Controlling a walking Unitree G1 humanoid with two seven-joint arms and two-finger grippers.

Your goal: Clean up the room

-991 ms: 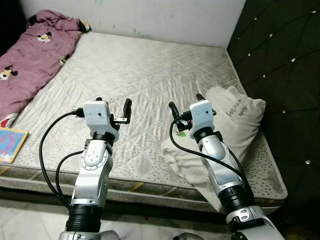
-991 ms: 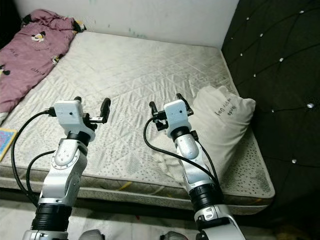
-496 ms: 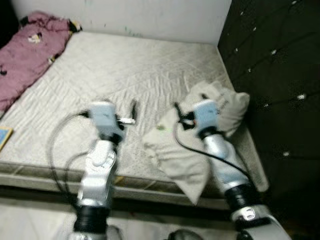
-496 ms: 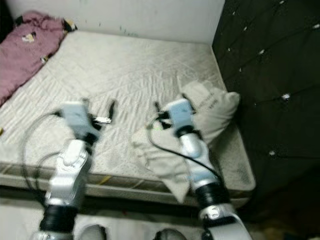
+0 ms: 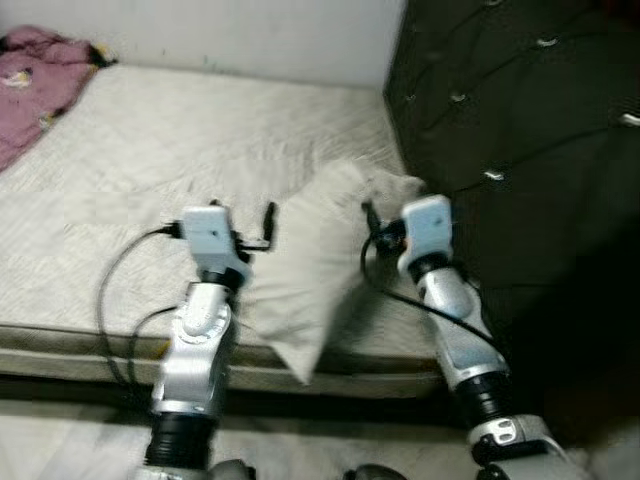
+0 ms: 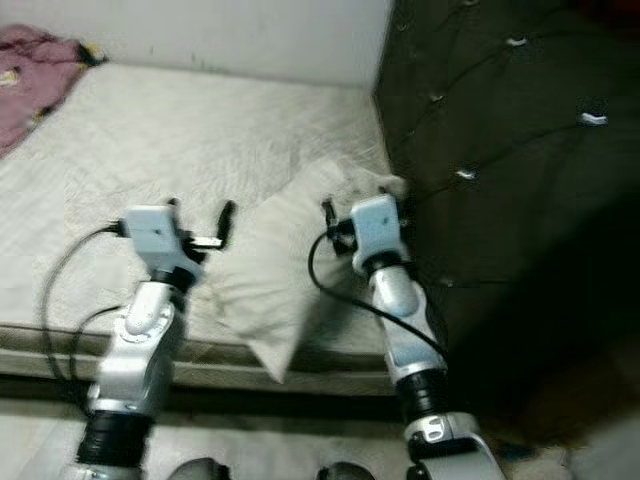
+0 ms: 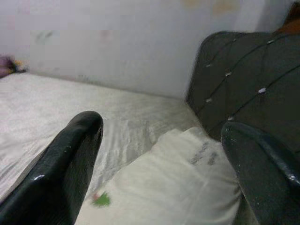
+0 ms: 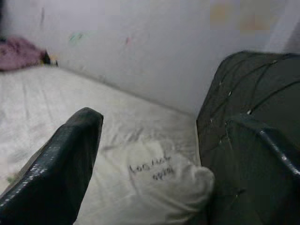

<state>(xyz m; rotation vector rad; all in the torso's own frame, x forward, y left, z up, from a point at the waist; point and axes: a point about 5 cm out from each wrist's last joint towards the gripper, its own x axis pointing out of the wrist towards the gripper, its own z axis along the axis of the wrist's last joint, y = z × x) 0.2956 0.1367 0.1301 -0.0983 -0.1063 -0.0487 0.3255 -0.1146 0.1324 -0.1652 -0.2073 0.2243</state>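
Left eye view, both arms raised over pillow (image 5: 310, 270), fingers (image 7: 70, 164) apart.

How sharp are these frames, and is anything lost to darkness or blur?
Left and right eye views: motion-blurred throughout, the pillow and mattress quilting smeared; the tufted headboard falls to near black at lower right. Left wrist view: softly lit, the near fingers out of focus. Right wrist view: dimmer, the pillow's writing readable as marks only.

wall (image 5: 250, 35): white, marked | headboard (image 5: 500, 110): dark, tufted | mattress (image 5: 150, 150): bare, quilted | floor (image 5: 60, 440): pale
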